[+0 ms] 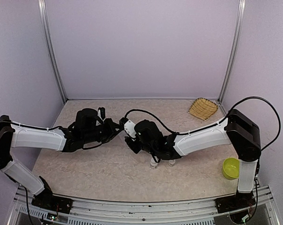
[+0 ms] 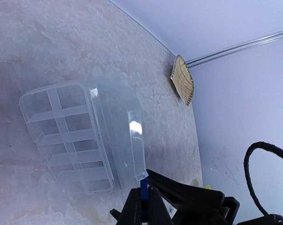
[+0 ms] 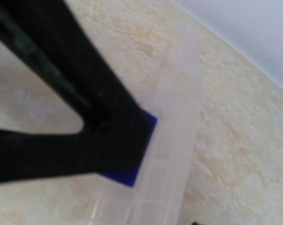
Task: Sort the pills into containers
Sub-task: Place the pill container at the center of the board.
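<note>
Container (image 2: 66,140): flat clear plastic box, divided into small rectangular compartments, with its hinged lid (image 2: 120,126) raised open along one long side. It is held up above the mottled beige table (image 2: 47,42), mid-table, between the two grippers. Left gripper (image 2: 142,197): fingers pressed fully together, pinching the free edge of the lid near a corner. Right gripper (image 3: 132,154): fingertips about half open, blue pad (image 3: 127,176) against the clear plastic rim; whether it grips cannot be determined.
</note>
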Available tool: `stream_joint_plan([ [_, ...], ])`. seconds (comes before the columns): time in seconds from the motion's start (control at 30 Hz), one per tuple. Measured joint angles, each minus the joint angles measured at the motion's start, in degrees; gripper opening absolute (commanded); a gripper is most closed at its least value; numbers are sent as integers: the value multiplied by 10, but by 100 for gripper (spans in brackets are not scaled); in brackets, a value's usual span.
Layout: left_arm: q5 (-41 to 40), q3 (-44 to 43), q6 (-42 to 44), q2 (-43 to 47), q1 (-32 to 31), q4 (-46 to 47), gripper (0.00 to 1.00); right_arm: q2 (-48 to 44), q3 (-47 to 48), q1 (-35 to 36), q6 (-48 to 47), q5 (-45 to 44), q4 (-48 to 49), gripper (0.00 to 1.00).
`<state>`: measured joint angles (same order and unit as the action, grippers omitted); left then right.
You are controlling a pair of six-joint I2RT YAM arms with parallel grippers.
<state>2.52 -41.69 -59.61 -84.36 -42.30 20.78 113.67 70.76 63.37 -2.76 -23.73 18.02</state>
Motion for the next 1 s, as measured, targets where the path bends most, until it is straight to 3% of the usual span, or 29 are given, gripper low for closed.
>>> stream_joint_plan([
  [0.23,-2,0,-2,0,0,9,8,1,-1,4,-8,-5,14,34],
  [0.4,-2,0,-4,0,0,10,19,2,-3,11,-21,-20,31,31],
  [0.6,0,3,-6,0,-2,11,29,2,-3,19,-34,-37,48,21],
  [0.83,0,18,-5,7,-1,11,41,7,-3,19,-34,-44,49,24],
  [1.0,-3,38,0,36,9,8,51,6,-3,10,0,-15,19,37],
])
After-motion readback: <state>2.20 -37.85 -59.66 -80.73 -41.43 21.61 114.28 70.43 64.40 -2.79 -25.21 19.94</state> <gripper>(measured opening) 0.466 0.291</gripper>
